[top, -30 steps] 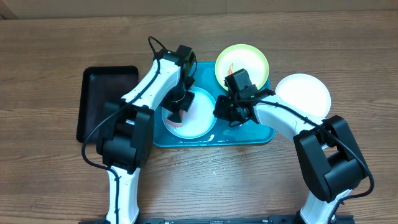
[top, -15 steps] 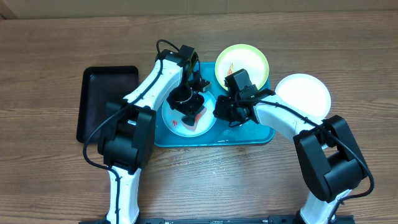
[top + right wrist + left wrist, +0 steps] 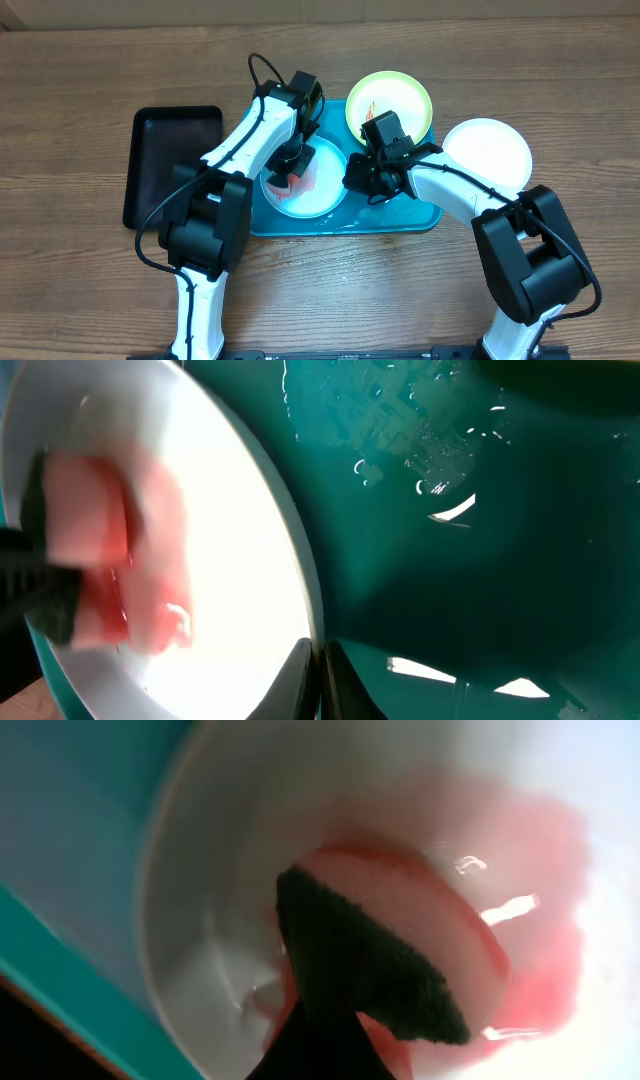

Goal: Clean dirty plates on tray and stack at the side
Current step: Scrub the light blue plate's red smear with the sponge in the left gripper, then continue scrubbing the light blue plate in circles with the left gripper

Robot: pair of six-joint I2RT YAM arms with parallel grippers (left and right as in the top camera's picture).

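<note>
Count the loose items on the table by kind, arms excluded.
Plates: 3 (white plate, yellow-green plate, teal-rimmed plate)
Trays: 2 (turquoise tray, black tray)
Sponges: 1 (sponge)
Total: 6

Two arms of one pattern. Left arm (image 3: 245, 140): white moulded links, black joint housings, a large black block near the base, and a thin black cable (image 3: 252, 70) standing off in a loop by the wrist. Right arm (image 3: 450, 185): the same white links and black joints, with a black cable along the forearm. Each ends in a black wrist unit: left pincer (image 3: 288, 172), right pincer (image 3: 352, 180).
</note>
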